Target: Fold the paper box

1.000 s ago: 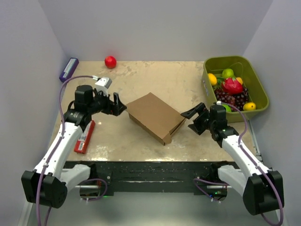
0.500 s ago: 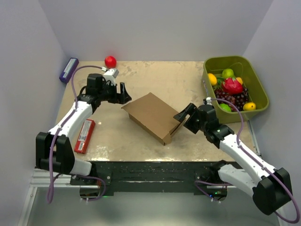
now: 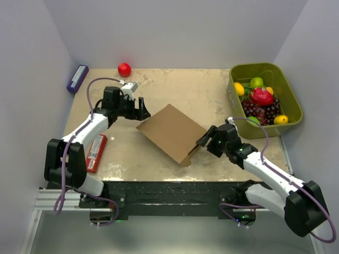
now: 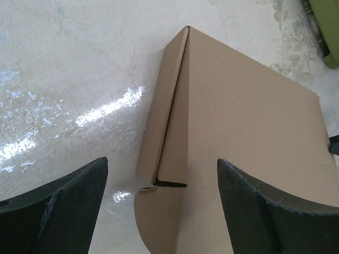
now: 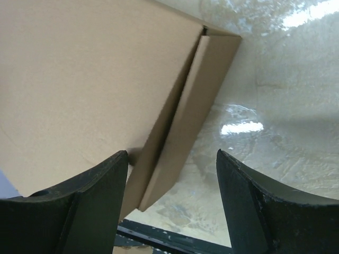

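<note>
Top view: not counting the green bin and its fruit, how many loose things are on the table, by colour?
Brown: 1, the cardboard box
Red: 2, the ball and the flat pack
Purple: 1, the small box
Total: 4

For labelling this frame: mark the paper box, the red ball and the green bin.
paper box [image 3: 172, 131], top external view, middle of its brown top panel.
red ball [image 3: 124, 69], top external view, its centre.
green bin [image 3: 254, 65], top external view, its far rim.
</note>
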You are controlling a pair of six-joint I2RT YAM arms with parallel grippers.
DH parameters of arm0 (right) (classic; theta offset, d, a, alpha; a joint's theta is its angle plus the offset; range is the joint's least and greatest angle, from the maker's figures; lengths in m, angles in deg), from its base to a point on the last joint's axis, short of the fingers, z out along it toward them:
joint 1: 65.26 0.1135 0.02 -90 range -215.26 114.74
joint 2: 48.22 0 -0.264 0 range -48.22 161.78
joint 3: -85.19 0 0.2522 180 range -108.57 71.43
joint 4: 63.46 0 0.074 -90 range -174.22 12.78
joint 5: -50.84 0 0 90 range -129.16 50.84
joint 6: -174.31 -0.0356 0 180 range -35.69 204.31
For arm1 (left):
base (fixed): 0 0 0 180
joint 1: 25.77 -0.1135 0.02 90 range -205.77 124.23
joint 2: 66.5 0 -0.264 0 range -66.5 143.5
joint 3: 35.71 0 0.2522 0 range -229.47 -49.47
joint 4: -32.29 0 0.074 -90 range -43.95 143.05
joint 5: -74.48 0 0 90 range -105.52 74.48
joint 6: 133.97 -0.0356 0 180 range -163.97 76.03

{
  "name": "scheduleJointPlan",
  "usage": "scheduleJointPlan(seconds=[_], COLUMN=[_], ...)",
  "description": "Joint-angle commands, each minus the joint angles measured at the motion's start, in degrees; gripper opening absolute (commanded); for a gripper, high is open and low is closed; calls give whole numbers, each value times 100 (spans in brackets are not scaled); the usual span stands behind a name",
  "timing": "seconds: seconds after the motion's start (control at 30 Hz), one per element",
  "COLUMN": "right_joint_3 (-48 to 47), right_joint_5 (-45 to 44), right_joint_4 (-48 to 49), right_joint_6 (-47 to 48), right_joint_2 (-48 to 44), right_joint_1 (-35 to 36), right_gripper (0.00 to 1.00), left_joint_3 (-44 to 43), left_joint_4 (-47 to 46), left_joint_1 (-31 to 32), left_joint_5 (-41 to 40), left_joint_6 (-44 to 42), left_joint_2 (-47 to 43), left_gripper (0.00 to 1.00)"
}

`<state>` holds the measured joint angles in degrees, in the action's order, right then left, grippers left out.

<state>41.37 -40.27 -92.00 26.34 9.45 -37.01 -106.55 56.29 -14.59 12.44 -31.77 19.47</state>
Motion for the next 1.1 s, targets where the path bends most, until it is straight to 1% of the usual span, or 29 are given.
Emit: scheduleJointPlan(seconds=[0.0, 0.1, 0.23, 0.33, 0.4, 0.43, 0.57, 0.63, 0.73, 0.8, 0.83, 0.87, 0.93, 1.07], right_joint_3=[316, 492, 668, 756, 704, 686, 660, 677, 756, 800, 800, 809, 809, 958], right_joint_5=[-276, -294, -250, -118, -101, -74, -4, -21, 40, 101, 250, 286, 391, 505], right_joint_4=[213, 327, 581, 766, 723, 662, 398, 354, 721, 959, 1108, 1223, 1617, 2189], right_joint_6=[94, 58, -56, -135, -196, -240, -469, -565, -759, -846, -864, -865, -891, -978], right_joint_2=[34, 60, 113, 139, 96, 43, -510, -853, -898, -706, -426, -293, 84, 543], right_joint_1=[49, 49, 58, 49, 49, 49, 58, 49, 49, 49, 49, 58, 49, 49], right_gripper=[69, 69, 70, 74, 77, 78, 79, 79, 82, 84, 85, 85, 85, 83], left_joint_3=[162, 232, 118, 74, 57, 39, -31, -31, -5, 21, 30, 39, 56, 57], left_joint_4=[-373, -356, 56, 110, 197, 241, 452, 470, 453, 470, 470, 470, 444, 426], left_joint_1=[77, 182, 385, 446, 507, 534, 719, 745, 772, 772, 772, 772, 772, 772], left_joint_5=[95, -28, -431, -529, -608, -660, -1002, -1030, -1012, -1030, -1056, -1117, -1170, -1241], left_joint_6=[-140, -183, -342, -333, -333, -368, -447, -447, -438, -438, -447, -447, -447, -439], left_joint_2=[77, 182, 551, 771, 894, 1034, 1220, 1185, 1062, 974, 887, 834, 667, 456], left_gripper=[88, 88, 88, 87, 84, 80, 74, 74, 74, 76, 80, 81, 86, 92])
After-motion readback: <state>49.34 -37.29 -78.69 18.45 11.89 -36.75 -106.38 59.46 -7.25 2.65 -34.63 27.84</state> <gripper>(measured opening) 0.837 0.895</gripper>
